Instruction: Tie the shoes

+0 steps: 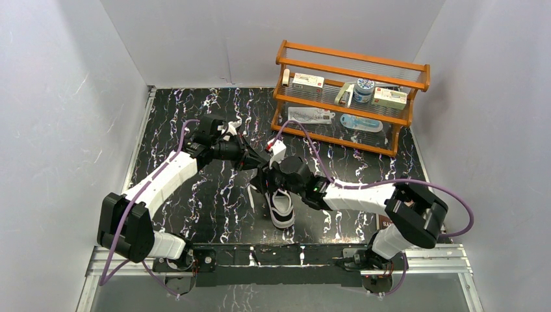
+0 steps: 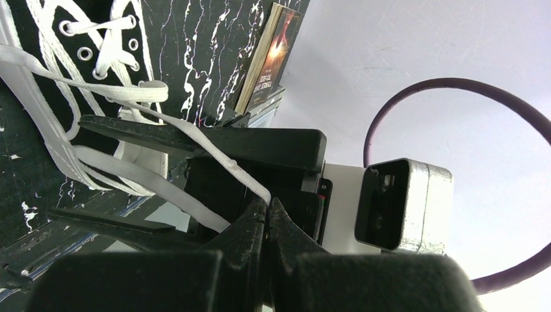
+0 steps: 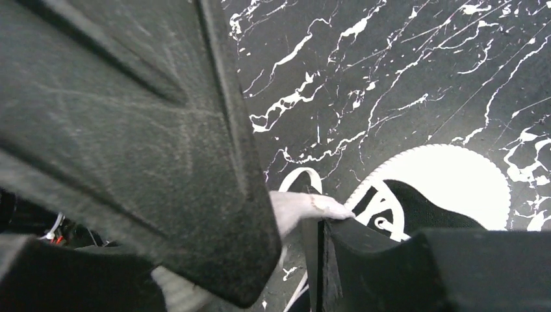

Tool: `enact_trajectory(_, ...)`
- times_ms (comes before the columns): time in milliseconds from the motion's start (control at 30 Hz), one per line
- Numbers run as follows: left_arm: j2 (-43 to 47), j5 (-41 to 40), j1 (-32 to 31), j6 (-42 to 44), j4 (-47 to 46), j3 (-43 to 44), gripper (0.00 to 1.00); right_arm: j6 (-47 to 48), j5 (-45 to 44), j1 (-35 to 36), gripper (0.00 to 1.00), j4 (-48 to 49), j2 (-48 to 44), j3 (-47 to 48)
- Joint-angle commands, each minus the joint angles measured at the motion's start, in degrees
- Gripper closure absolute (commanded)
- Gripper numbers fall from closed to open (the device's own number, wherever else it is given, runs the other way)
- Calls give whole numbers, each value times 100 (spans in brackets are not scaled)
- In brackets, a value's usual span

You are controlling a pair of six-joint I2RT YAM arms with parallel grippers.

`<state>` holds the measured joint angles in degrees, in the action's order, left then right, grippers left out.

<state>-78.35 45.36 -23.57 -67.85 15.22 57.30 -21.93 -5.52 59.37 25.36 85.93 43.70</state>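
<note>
The black sneaker (image 1: 281,208) with a white sole stands mid-table, toe toward the back. My left gripper (image 1: 258,164) is shut on the end of a white lace (image 2: 221,159), pinched at its tips (image 2: 268,205). The lace runs taut back to the shoe (image 2: 78,13), over one finger (image 2: 195,136) of my right gripper (image 1: 271,183). That gripper's jaws stand apart with lace bands between them. In the right wrist view the lace (image 3: 305,207) drapes over my right finger (image 3: 377,260). The shoe's toe cap (image 3: 448,175) lies beyond, and the left gripper's finger (image 3: 130,130) blocks the left.
A wooden rack (image 1: 351,97) holding boxes and a jar stands at the back right. A thin book (image 2: 266,58) leans at the table's near right edge. White walls enclose the black marble table (image 1: 195,117).
</note>
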Motion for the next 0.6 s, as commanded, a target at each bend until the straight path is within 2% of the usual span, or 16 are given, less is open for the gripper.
enact_trajectory(0, 23, 324, 94, -39, 103, 185, 100, -164, -299, 109, 44, 501, -215, -31)
enact_trajectory(100, 7, 331, 132, -117, 43, 193, 100, -238, -604, 201, 38, 468, -324, -126)
enact_trajectory(233, -25, 357, 163, -238, -16, 242, 100, -224, -671, 214, 39, 549, -240, -129)
enact_trajectory(433, -119, 423, 236, -64, 203, 370, 100, -220, -548, 215, 57, 768, -228, -207)
enact_trajectory(567, -137, 478, 308, -87, 134, 375, 100, -218, -546, 214, 73, 803, -246, -253)
